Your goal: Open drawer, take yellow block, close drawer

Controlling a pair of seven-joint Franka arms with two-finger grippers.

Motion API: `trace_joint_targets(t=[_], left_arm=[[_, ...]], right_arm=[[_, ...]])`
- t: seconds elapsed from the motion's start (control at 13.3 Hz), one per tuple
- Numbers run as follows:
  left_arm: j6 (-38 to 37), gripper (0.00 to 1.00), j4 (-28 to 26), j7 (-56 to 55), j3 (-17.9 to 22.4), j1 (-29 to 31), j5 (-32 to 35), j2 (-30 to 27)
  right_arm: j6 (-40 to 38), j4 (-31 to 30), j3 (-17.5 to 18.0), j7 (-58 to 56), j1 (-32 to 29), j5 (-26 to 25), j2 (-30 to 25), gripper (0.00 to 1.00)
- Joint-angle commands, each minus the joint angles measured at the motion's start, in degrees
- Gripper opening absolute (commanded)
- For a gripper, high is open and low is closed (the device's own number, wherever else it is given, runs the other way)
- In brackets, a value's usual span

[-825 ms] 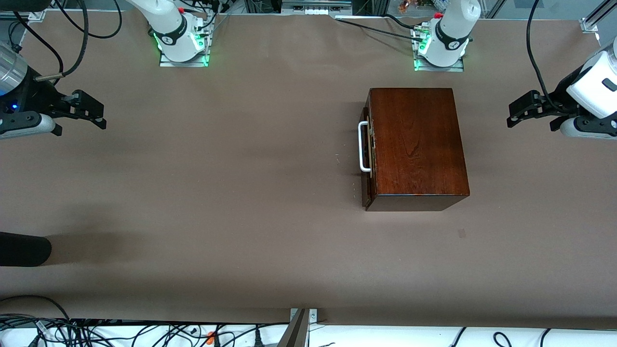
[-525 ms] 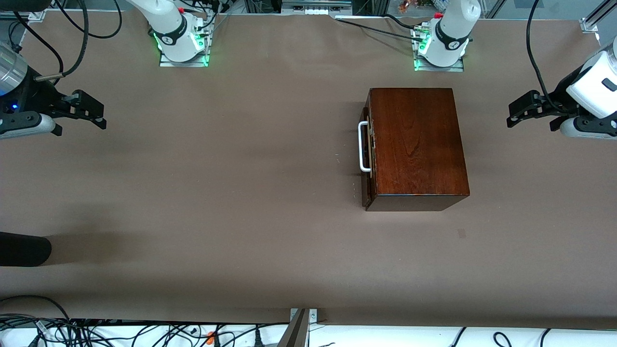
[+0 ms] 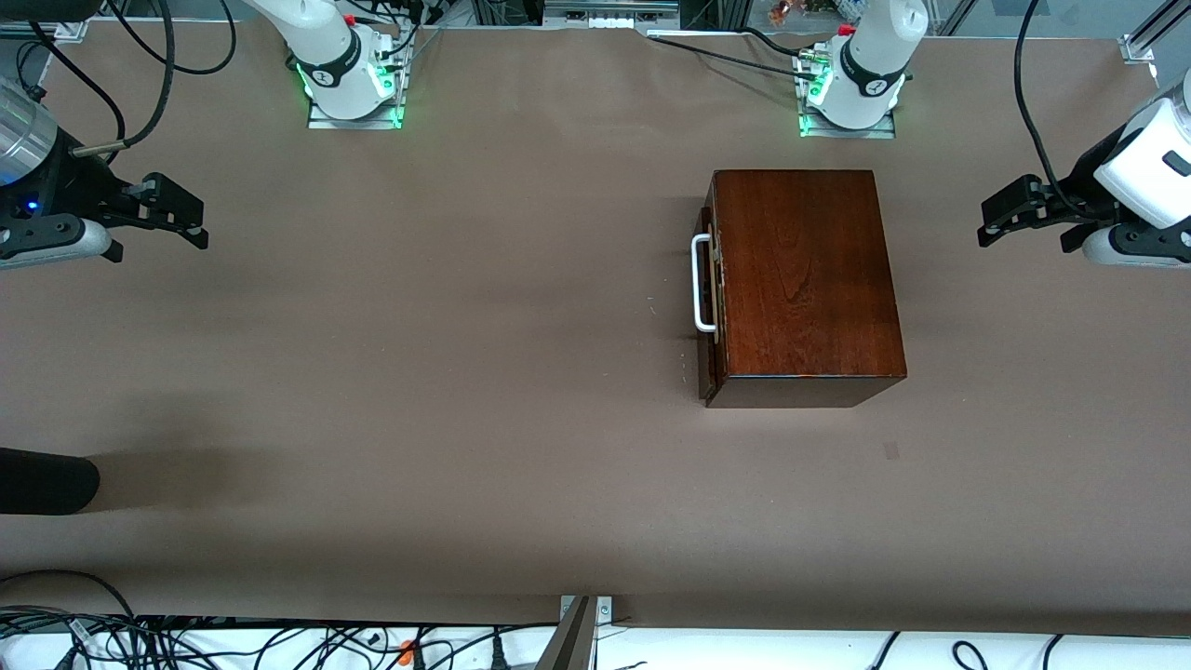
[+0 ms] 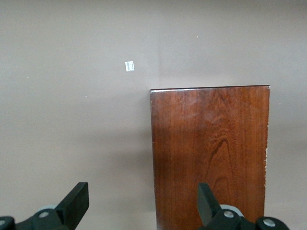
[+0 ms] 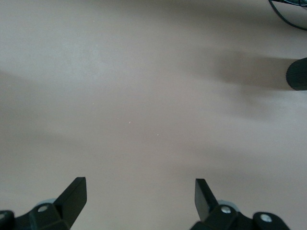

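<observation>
Brown table (image 3: pixel 419 372) under shut drawer (image 3: pixel 706 307); left gripper (image 3: pixel 1000 216) and right gripper (image 3: pixel 181 216) both spread, empty.

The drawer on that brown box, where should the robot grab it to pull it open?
Probably by the white handle on the drawer. The bar stands off the front, leaving a gap for a finger. Come from the right arm's end of the table, which the drawer front faces; the open right gripper waits there.

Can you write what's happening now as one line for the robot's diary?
drawer: shut | yellow block: unseen | left gripper: jaws open, waiting | right gripper: jaws open, waiting
</observation>
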Motion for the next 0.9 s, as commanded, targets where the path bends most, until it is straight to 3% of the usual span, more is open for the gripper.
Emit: trace_joint_targets(t=[0.0, 0.15, 0.38, 0.67, 0.82], left_arm=[[0.32, 1.00, -0.11, -2.28, -1.78, -0.52, -1.93, -0.89], [-0.38, 1.00, 0.50, -5.88, -4.33, -0.52, -1.22, -0.89], [0.31, 1.00, 0.50, -16.32, -12.05, -0.69, 0.26, -0.28], [0.75, 1.00, 0.33, -29.95, -25.67, -1.31, 7.55, 2.09], [1.02, 1.00, 0.50, -35.83, -29.81, -2.97, 9.05, 3.68]], right_arm=[[-0.22, 0.68, -0.01, 0.38, 0.21, 0.12, 0.18, 1.00], [-0.22, 0.68, -0.01, 0.38, 0.21, 0.12, 0.18, 1.00], [-0.22, 0.68, -0.01, 0.30, 0.12, 0.21, 0.18, 1.00], [-0.22, 0.68, -0.02, 0.30, 0.12, 0.12, 0.18, 1.00], [-0.22, 0.68, -0.10, 0.21, 0.03, 0.21, 0.18, 1.00]])
